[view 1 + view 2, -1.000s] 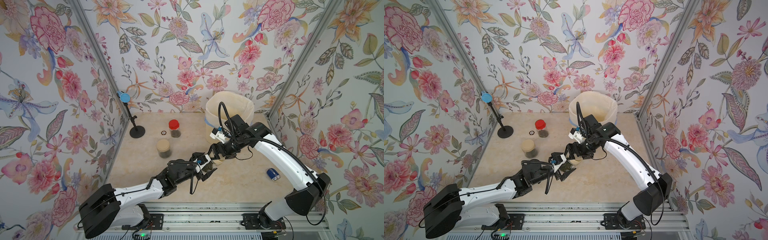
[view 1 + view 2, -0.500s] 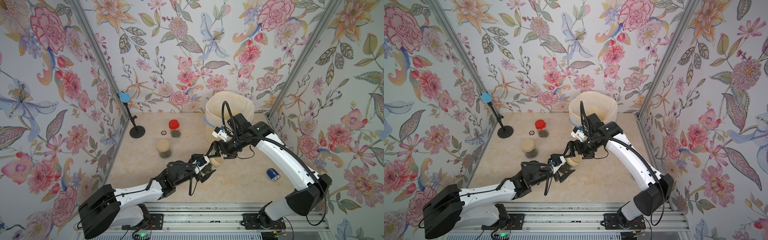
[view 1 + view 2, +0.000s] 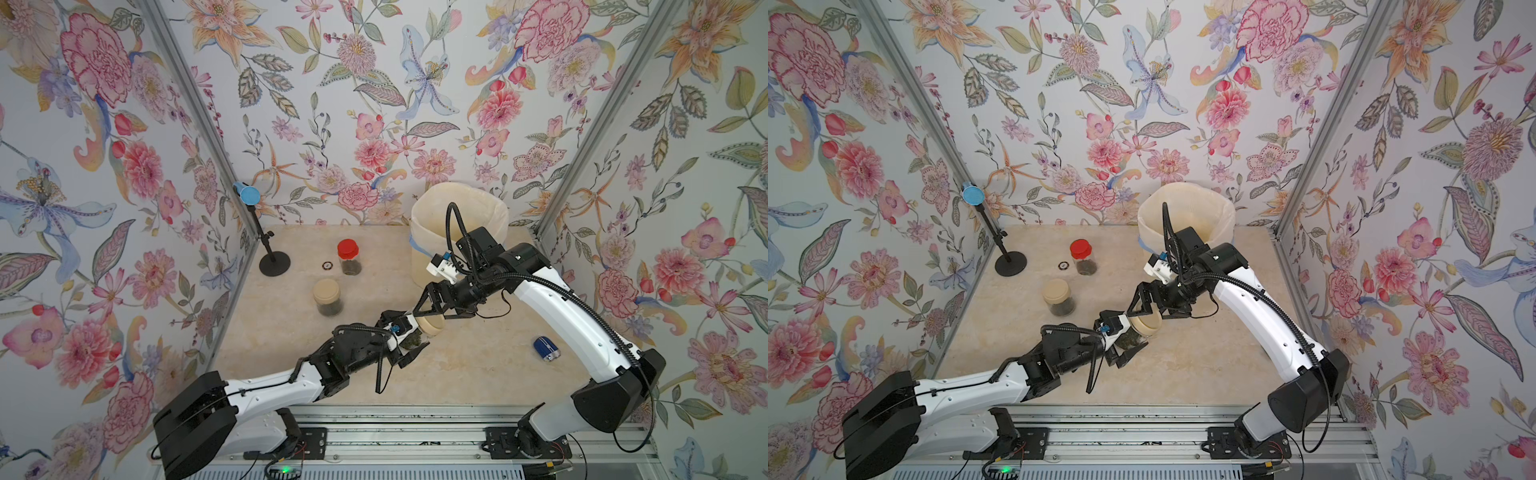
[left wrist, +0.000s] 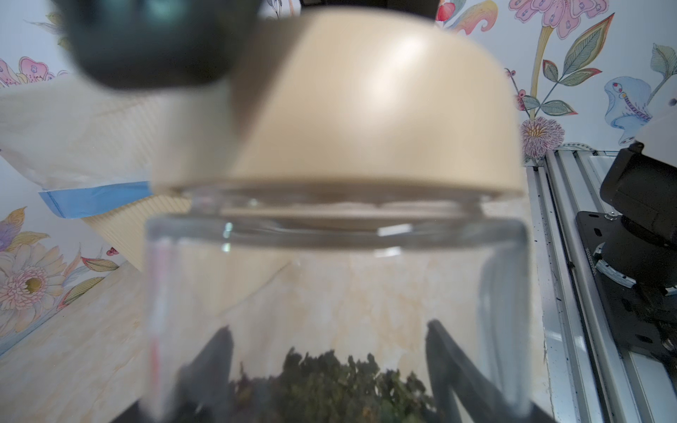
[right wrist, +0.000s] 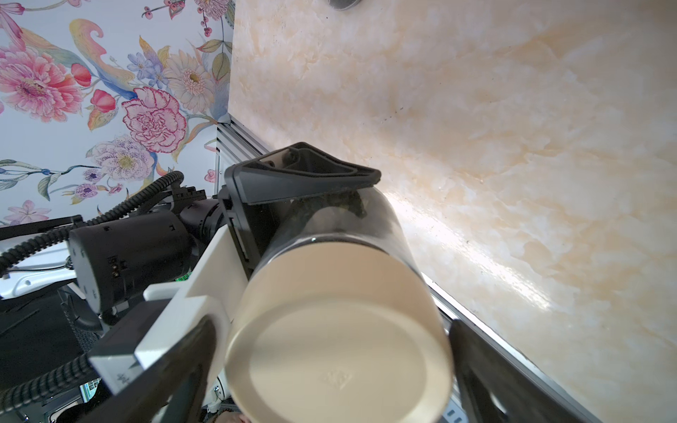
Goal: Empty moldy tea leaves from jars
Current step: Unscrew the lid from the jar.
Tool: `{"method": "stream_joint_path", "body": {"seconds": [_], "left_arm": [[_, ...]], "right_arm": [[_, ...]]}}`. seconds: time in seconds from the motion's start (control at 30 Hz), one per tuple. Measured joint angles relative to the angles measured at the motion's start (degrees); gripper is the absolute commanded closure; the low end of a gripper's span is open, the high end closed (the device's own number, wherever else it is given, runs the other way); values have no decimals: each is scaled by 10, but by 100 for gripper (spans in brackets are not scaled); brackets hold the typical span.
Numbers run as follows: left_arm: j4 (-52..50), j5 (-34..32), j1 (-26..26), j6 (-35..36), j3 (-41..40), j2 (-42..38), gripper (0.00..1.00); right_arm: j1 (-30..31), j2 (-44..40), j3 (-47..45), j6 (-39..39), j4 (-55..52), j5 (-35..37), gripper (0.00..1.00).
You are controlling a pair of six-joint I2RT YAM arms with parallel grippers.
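Beige lid (image 3: 430, 325) sits on the held jar (image 3: 417, 336), which is tilted and lifted over the table (image 3: 478, 374) in both top views. L gripper (image 3: 411, 341) clamps the jar, and R gripper (image 3: 432, 311) is at the lid, as it was a sec ago. L wrist: tea leaves (image 4: 340, 381) inside, bin (image 4: 124, 230) beyond. R wrist: fingers (image 5: 483, 370) flank the lid; pinched or not, can't tell. Prob. unscrewing next, nothing emptied yet.

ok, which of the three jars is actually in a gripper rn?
The tilted beige-lidded jar, clamped in the left gripper with the right gripper at its lid. The second beige-lidded jar and the red-capped jar stand upright on the table, untouched.
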Motion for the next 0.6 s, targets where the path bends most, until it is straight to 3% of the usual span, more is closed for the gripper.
{"method": "stream_joint_path", "body": {"seconds": [0.17,0.6], "left_arm": [[0,0,0,0,0,0,38],[-42,41,5,-23,0,-26,36]], "right_arm": [[4,0,0,-4,-3,9,22],[19,0,6,-64,-16,21,21]]}}
